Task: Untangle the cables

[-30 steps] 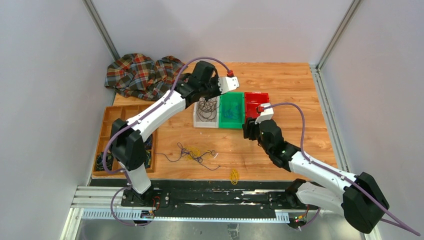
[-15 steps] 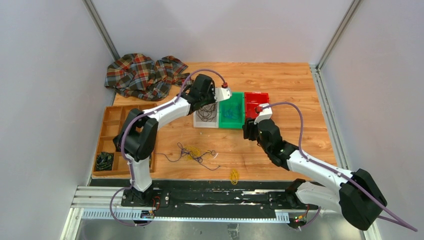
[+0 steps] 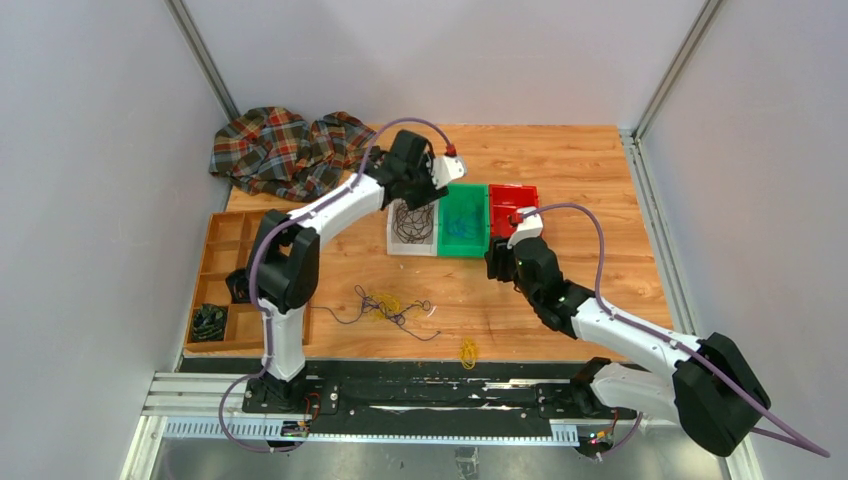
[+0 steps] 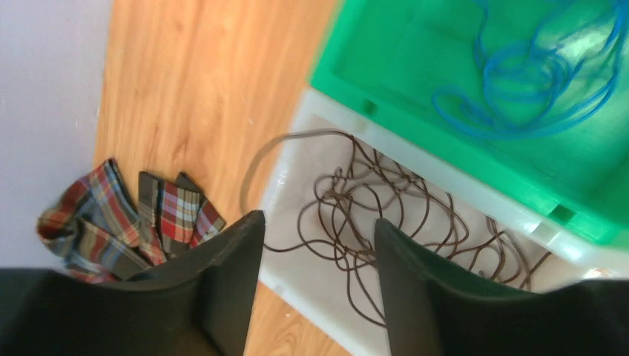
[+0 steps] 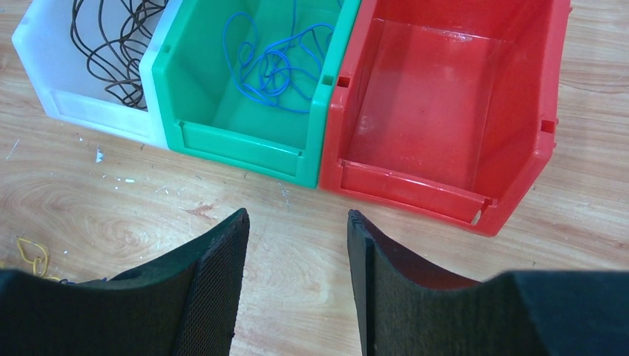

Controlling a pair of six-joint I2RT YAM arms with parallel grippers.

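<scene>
A tangle of dark and yellow cables [image 3: 390, 305] lies on the wooden table, with a small yellow cable [image 3: 468, 350] nearer the front. A brown cable [image 4: 371, 200] is piled loosely in the white bin [image 3: 395, 240]. A blue cable [image 5: 274, 63] lies in the green bin [image 3: 462, 245]. The red bin [image 5: 445, 111] holds nothing. My left gripper [image 4: 317, 219] hangs open just above the white bin with nothing between its fingers. My right gripper [image 5: 297, 213] is open over bare table in front of the bins.
A plaid cloth [image 3: 285, 150] lies crumpled at the back left. A wooden compartment tray [image 3: 225, 280] sits at the left edge, with a dark cable bundle [image 3: 210, 322] in a near compartment. Grey walls close in the sides.
My left gripper has come down above the white bin and has opened. The right arm has barely moved.
</scene>
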